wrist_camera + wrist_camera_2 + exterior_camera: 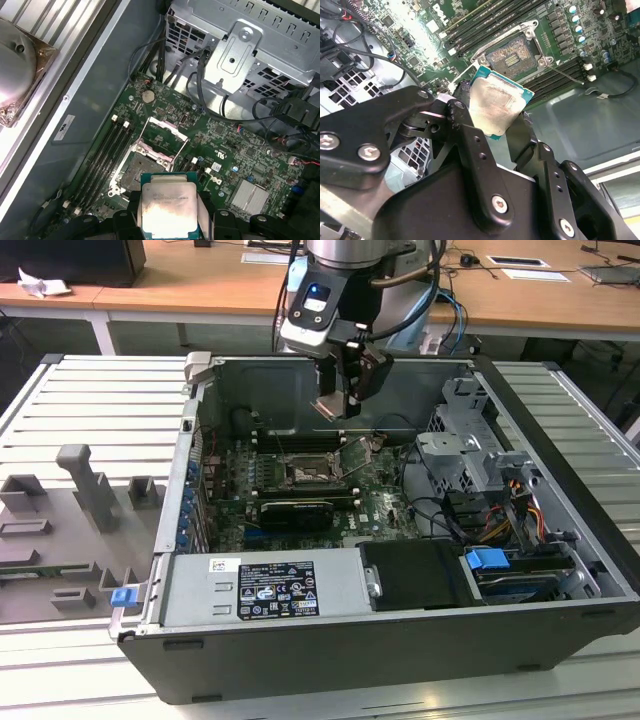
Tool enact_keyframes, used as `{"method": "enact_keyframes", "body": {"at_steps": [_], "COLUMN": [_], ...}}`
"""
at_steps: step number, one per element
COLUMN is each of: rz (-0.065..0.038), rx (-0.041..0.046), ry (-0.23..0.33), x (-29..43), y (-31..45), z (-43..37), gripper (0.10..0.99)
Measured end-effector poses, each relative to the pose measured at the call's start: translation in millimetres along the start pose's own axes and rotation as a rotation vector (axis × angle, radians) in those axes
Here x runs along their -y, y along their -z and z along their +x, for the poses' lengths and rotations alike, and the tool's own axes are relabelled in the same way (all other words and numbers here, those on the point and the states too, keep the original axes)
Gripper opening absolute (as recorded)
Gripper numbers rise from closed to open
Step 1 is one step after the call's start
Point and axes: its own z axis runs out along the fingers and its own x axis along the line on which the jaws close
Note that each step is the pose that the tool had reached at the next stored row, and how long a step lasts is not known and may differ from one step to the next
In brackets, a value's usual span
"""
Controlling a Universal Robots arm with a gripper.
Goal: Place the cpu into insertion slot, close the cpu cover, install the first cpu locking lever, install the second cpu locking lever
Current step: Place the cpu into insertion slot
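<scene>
My gripper (340,405) hangs above the open computer case, shut on the cpu (329,406) at its edges. In both wrist views the cpu (495,102) (167,210) shows its pale metal face between the black fingers (465,107). It is held in the air, apart from the board. The insertion slot (303,476) (511,56) (131,170) lies below it on the green board, uncovered, its dark contact field bare. The cpu cover (168,128) stands swung up at the slot's right side in the exterior view. A thin locking lever (561,73) sticks out beside the slot.
Long black memory slots (107,150) flank the socket. A black expansion card (295,510) lies nearer the power supply (265,590). A metal drive cage (465,440) with cables stands at the exterior view's right. A grey fixture (90,485) sits outside the case at the left.
</scene>
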Motion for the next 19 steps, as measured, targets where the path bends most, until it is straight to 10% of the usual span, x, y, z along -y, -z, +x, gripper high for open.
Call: {"method": "enact_keyframes", "body": {"at_steps": [19], "rz": [-0.001], "rx": [0.0058], "ry": [-0.066], "x": [0.0], "y": [-0.6], "z": [0.0], "gripper": [0.529]}}
